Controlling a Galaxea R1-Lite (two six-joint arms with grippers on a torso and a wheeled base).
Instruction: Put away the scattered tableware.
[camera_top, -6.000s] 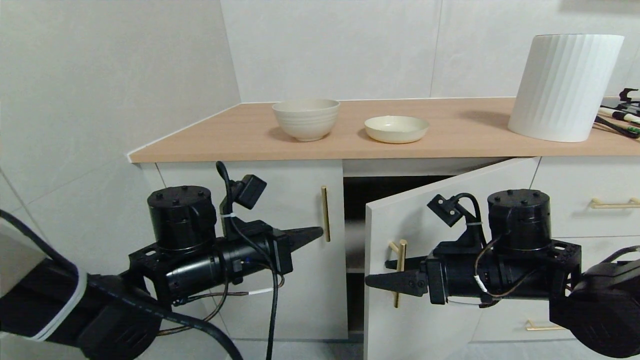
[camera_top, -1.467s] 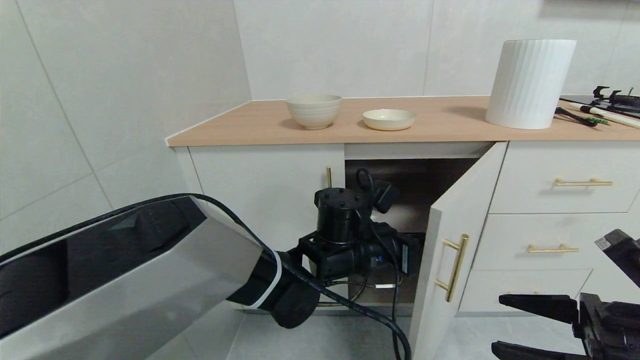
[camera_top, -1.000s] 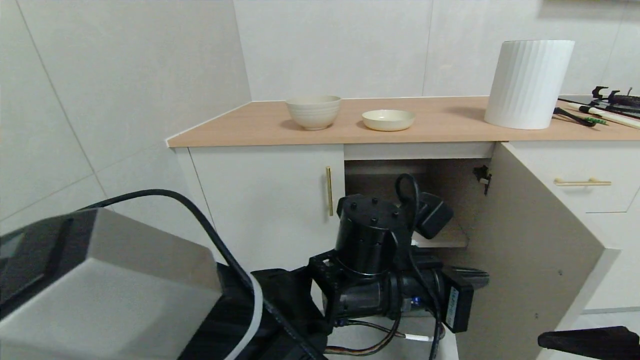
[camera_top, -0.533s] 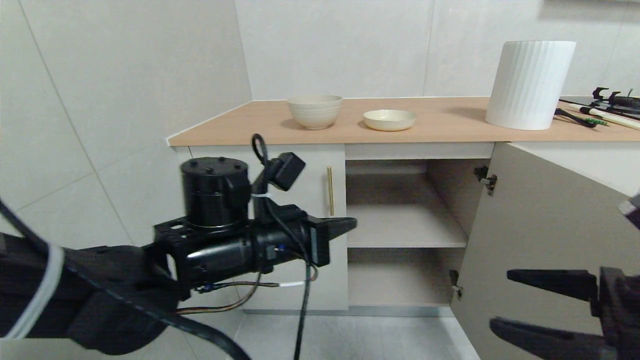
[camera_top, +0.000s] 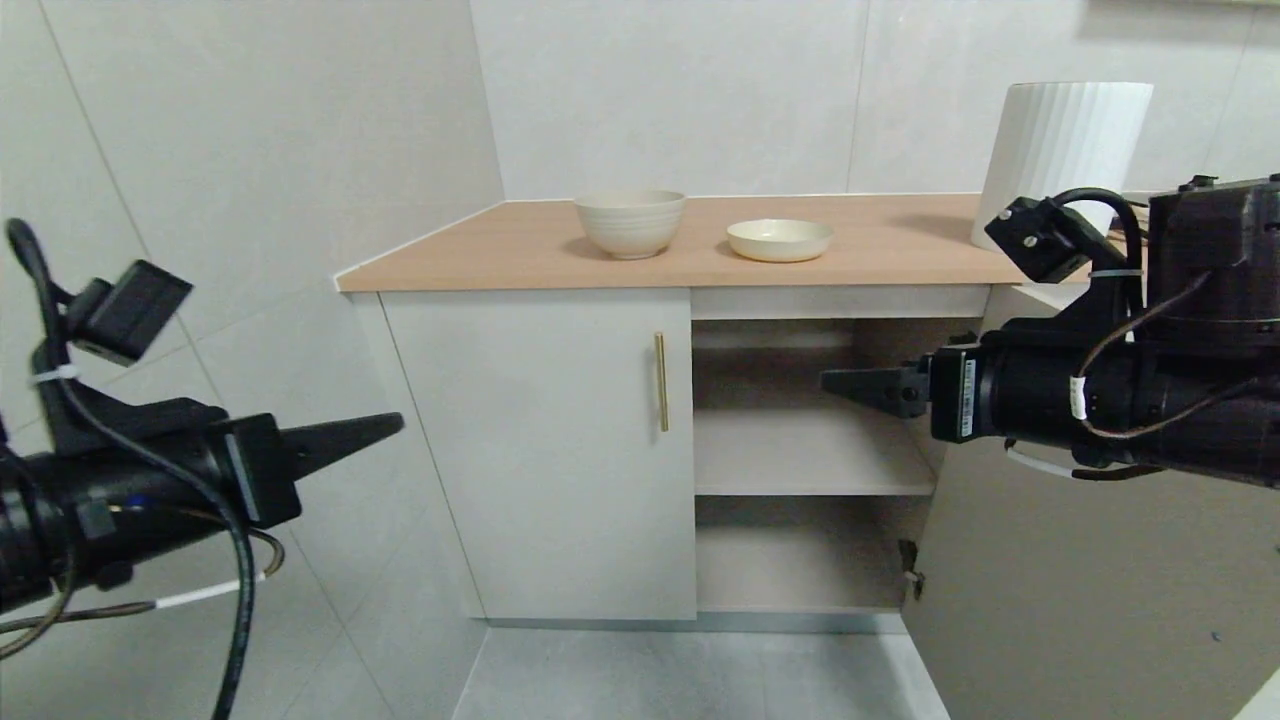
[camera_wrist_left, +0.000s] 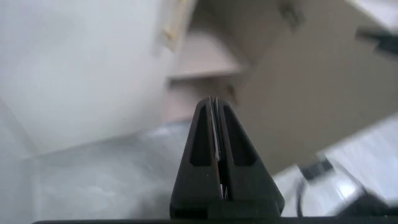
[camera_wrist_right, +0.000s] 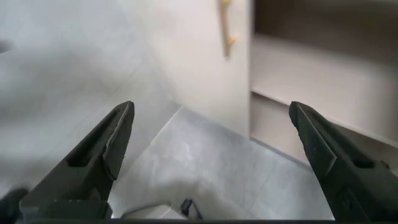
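Out by the tiled wall on the robot's left, the left gripper (camera_top: 385, 426) hangs at about cabinet-door height with its fingers pressed flat together and nothing between them. Over on the other side, the right gripper (camera_top: 836, 381) sits right in front of the open cabinet compartment, level with the space above the upper shelf (camera_top: 800, 455). Its fingers (camera_wrist_right: 112, 149) are spread wide and it isn't holding anything. The cabinet's right door (camera_top: 1050, 580) is swung all the way out, while the left door (camera_top: 540, 450) is closed, with its gold bar handle (camera_top: 660, 382) along the inner edge. The tableware is up on the wooden countertop (camera_top: 480, 260), well apart from both grippers. The cream ribbed bowl (camera_top: 630, 222) stands above the closed door, and the shallow cream dish (camera_top: 779, 239) sits near it on its right, not touching, above the open compartment. Farther right on the counter is a tall white ribbed container (camera_top: 1075, 130), partly behind the right arm.
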